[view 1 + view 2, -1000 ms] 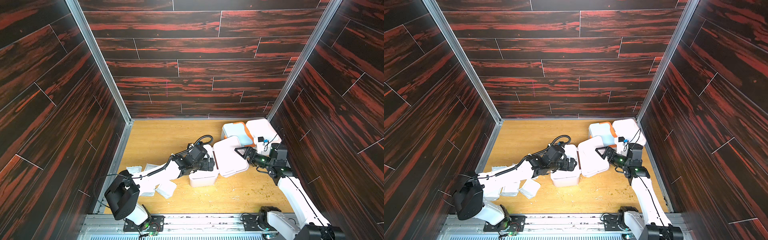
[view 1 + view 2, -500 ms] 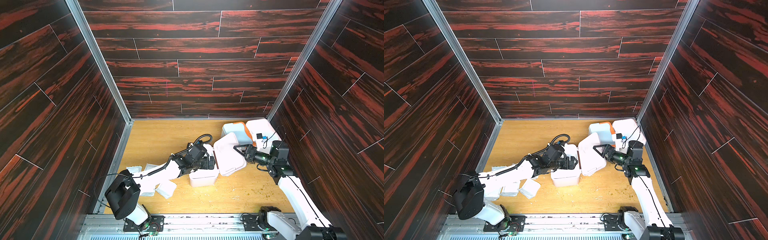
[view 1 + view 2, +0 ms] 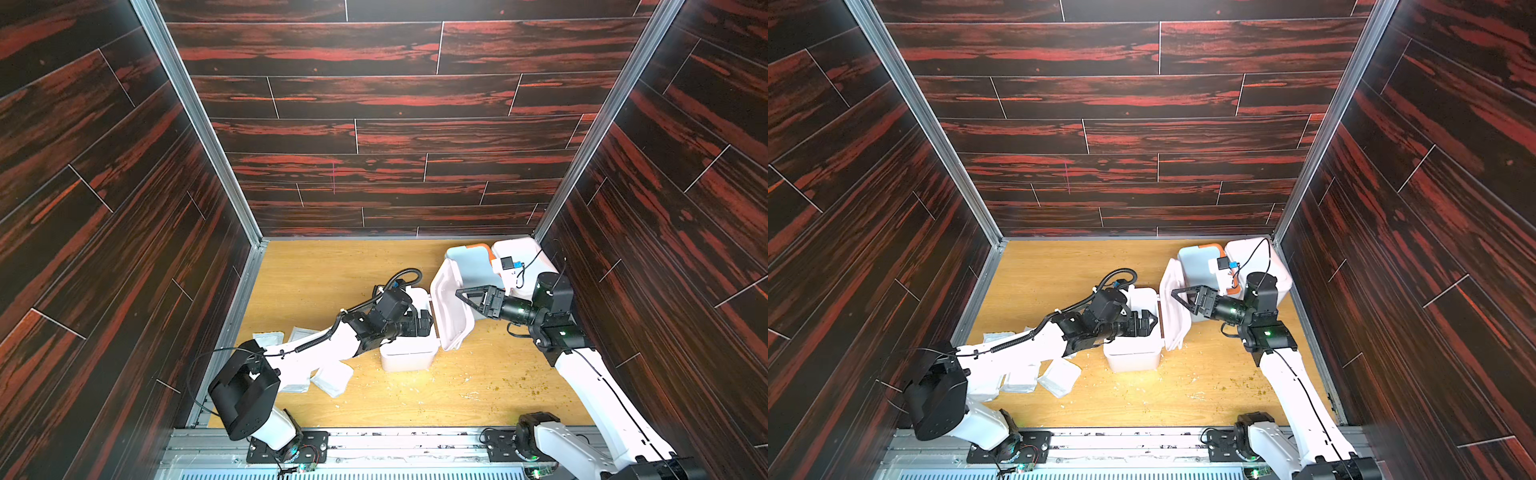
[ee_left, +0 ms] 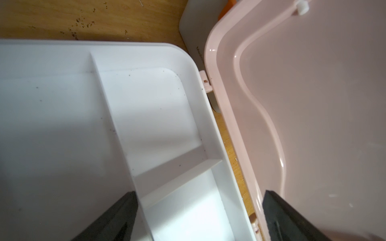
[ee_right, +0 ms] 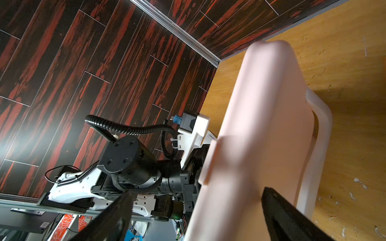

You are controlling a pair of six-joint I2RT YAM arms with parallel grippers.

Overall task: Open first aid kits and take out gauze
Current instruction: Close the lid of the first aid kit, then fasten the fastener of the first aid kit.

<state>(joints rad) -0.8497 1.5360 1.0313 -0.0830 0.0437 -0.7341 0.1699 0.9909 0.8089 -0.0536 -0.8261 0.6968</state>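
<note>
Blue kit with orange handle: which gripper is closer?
Right. The right gripper is close beside the blue kit, at the raised lid; the left gripper is beyond that lid, over the open box.

A robot lab booth: wood-print wall panels [image 3: 374,95], aluminium mounting rail [image 3: 374,446].

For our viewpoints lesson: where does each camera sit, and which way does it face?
Top views: overhead, looking down at the table; left arm and right arm show.
Left wrist: on left arm, looking into the open kit; open left gripper shows.
Right wrist: on right arm, facing the lid; right gripper, left arm show.
All share the lid.
</note>
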